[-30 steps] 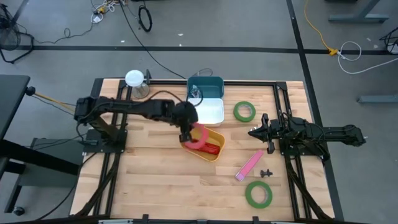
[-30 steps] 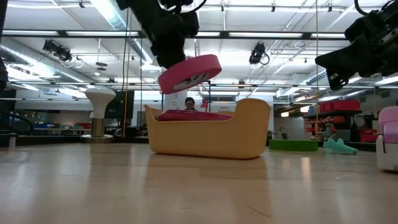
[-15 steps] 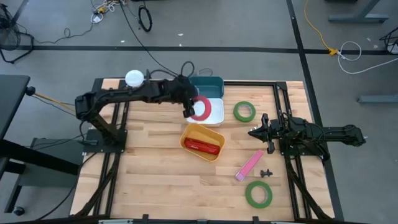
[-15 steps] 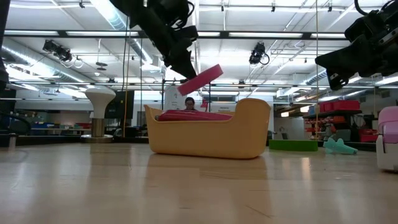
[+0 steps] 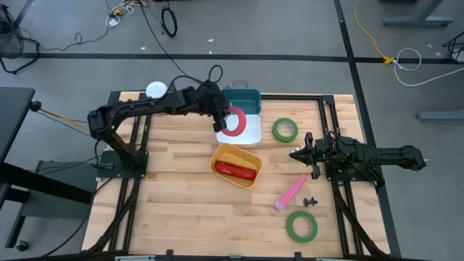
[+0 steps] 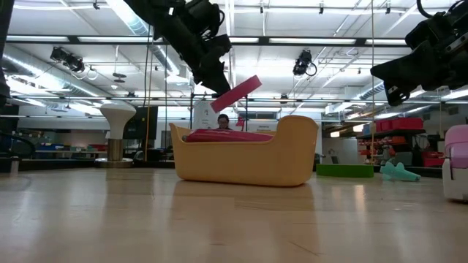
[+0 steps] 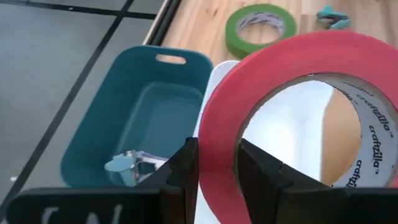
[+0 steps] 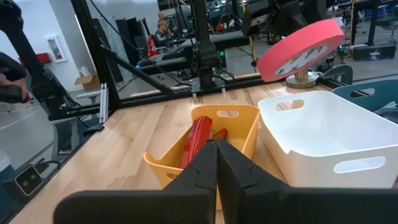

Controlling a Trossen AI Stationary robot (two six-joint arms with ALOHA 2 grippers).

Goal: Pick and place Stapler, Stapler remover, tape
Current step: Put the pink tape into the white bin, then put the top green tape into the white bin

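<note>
The left gripper (image 5: pixel 222 120) pinches the smooth red ring-shaped tape roll (image 5: pixel 233 122), tilted in the air above a glossy white rectangular bin (image 5: pixel 250 134) on the pale wooden table (image 5: pixel 181 203), while the right gripper (image 5: pixel 294 154) rests pressed together, well apart.

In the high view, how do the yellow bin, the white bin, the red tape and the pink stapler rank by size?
1. Yellow bin and white bin: alike.
2. Red tape, held raised, so nearer the camera.
3. Pink stapler, longer but slimmer; unsure.
</note>
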